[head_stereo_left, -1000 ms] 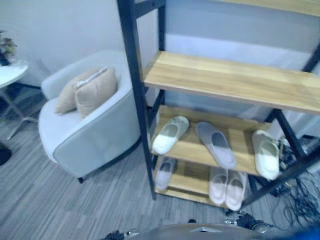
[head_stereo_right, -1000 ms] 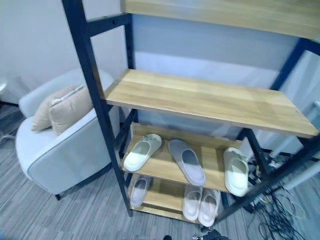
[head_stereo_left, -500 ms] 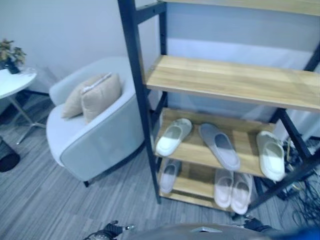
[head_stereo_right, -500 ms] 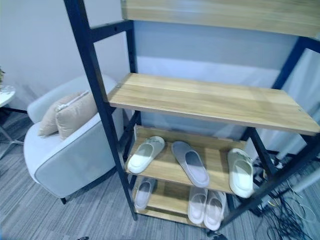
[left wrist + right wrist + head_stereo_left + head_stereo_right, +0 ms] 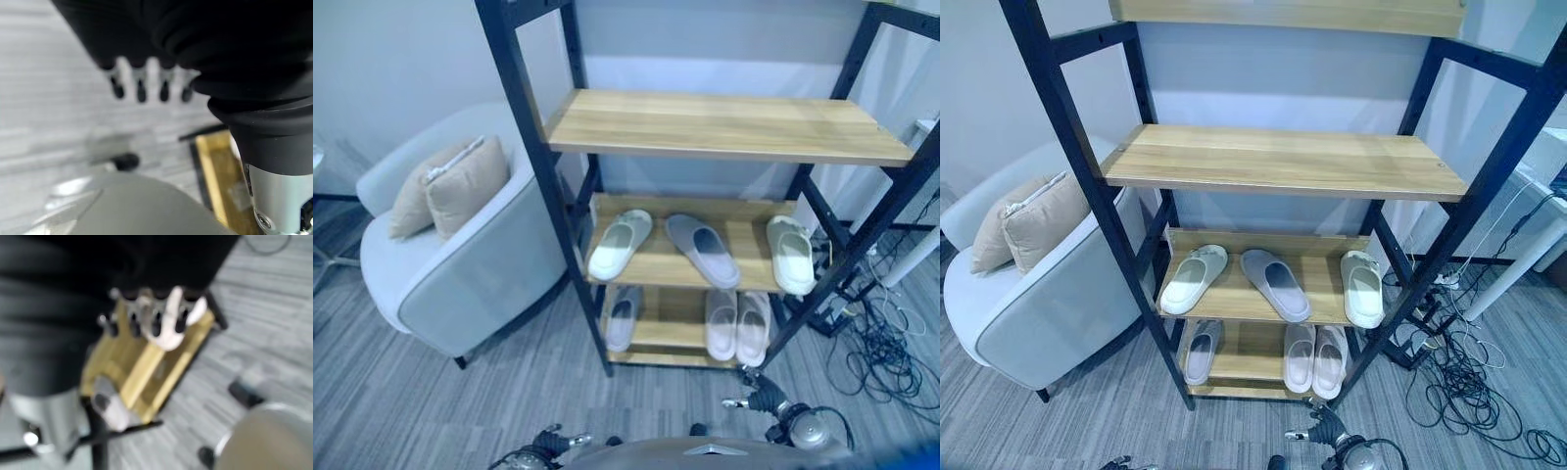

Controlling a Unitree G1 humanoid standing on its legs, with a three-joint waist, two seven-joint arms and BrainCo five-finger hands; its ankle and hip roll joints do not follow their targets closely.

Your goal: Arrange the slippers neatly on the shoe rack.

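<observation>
Slippers, pale soft pairs, splayed askew across wooden shoe rack lower shelves, awaiting straightening; left hand fingers straight, right hand fingers straight, empty.

Grey armchair with beige cushions

Light: bright, soft and even, falling from above onto the pale wooden shelves of the tall black-framed shoe rack.
Shadows: the bottom shelf's pale slippers sit dimmer; a soft shadow lies under the light grey armchair.
Wrist views: blurred, the grey striped floor smeared.
</observation>
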